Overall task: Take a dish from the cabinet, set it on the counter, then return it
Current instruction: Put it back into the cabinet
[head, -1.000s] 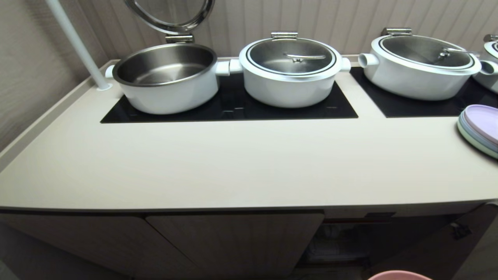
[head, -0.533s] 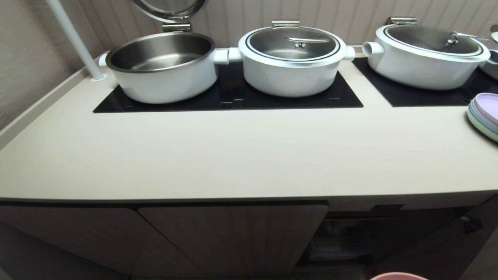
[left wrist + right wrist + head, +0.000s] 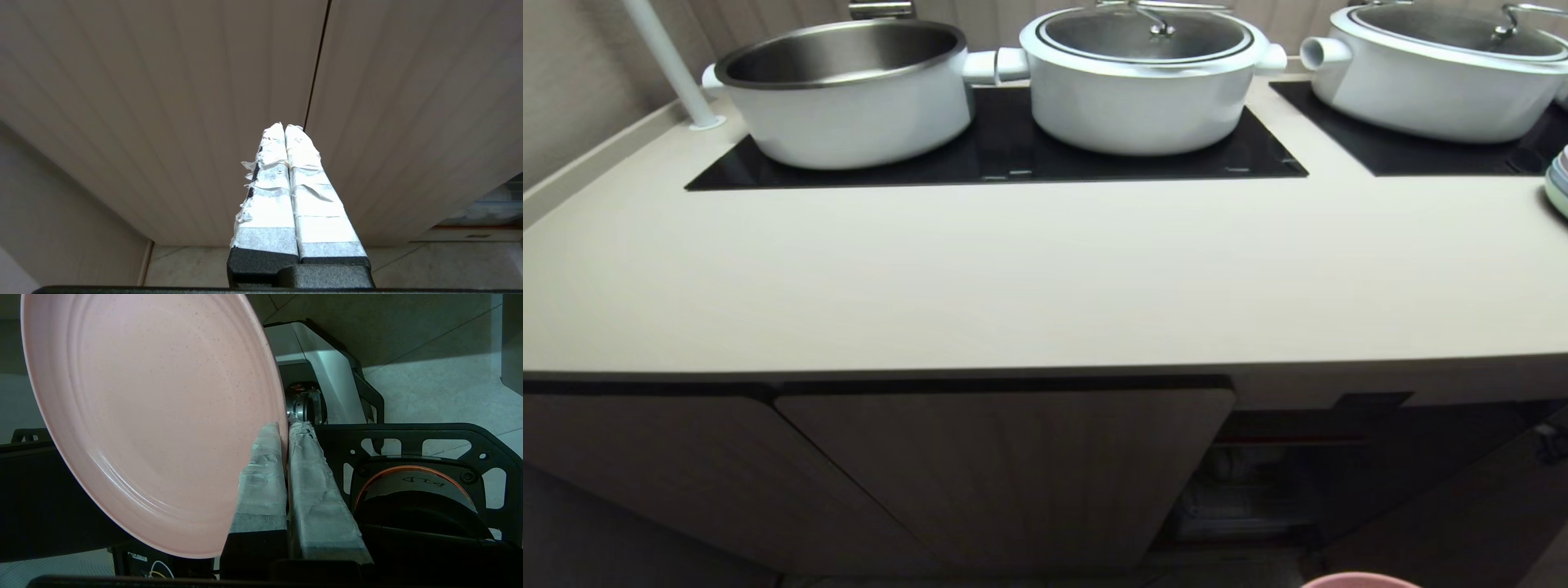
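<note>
A white pole (image 3: pixel 670 65) stands at the far left corner of the counter (image 3: pixel 1029 278), just left of the open pot (image 3: pixel 841 90). That pot, white outside and steel-lined, has no lid over it and sits on the left end of a black cooktop panel (image 3: pixel 1005 159) set into the counter. To its right on the same panel sits a lidded pot (image 3: pixel 1143 77), its side spout nearly touching the open pot's. Further right along the counter a second black panel (image 3: pixel 1437 155) carries a third white pot (image 3: pixel 1437 69), also lidded. At the counter's right edge a sliver of stacked pastel plates (image 3: pixel 1560 184) shows, mostly cut off. The near half of the counter is bare cream surface.

Below the counter's front edge runs the cabinet (image 3: pixel 1005 474), its fluted beige doors closed on the left and in the middle. To the right of those doors the cabinet stands open and dark, with a red-edged shelf and dim contents too unclear to name.

The left gripper (image 3: pixel 285 127) hangs close before a closed cabinet door, its taped fingers pressed together with nothing between them.

The right gripper (image 3: pixel 285 426) is below the counter, in front of the open cabinet section. Its taped fingers are clamped tight on the rim of the dish (image 3: pixel 151 416), a pink plate held on edge beside the robot's base. In the head view only the top of the dish (image 3: pixel 1360 581) peeks in, below the counter and in front of the cabinet's open part, not on either.
</note>
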Available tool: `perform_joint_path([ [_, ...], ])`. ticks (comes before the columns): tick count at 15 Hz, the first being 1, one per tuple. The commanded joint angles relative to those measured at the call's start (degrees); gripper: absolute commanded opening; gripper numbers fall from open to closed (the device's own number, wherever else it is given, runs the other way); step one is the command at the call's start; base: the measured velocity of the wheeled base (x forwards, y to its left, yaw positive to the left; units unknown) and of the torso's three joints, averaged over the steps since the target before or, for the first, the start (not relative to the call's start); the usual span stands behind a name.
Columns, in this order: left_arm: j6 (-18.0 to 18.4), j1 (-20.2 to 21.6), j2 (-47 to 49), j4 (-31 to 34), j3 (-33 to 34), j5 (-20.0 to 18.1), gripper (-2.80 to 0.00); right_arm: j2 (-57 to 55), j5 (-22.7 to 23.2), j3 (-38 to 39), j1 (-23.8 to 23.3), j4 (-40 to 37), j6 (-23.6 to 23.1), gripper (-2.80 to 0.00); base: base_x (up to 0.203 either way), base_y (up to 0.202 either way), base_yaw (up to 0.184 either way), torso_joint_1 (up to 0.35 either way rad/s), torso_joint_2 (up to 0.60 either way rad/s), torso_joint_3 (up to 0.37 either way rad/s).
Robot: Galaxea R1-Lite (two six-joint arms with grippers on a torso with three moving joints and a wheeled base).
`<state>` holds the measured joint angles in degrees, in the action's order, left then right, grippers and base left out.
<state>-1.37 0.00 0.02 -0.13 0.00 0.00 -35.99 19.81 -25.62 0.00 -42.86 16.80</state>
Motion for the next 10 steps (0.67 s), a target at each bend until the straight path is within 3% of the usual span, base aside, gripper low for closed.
perform_joint_path([
  [1, -0.04, 0.00, -0.02, -0.04, 0.00, 0.00, -2.80, -0.14, 0.14, -0.04, -0.09, -0.38, 0.07, -2.80, 0.000, 0.000, 0.000, -0.232, 0.53, 0.291],
  [10, -0.03, 0.00, -0.02, -0.04, 0.00, 0.00, -2.80, 0.04, 0.14, 0.14, -0.18, -0.56, 0.16, -2.80, 0.000, 0.000, 0.000, -0.217, 0.51, 0.286],
])
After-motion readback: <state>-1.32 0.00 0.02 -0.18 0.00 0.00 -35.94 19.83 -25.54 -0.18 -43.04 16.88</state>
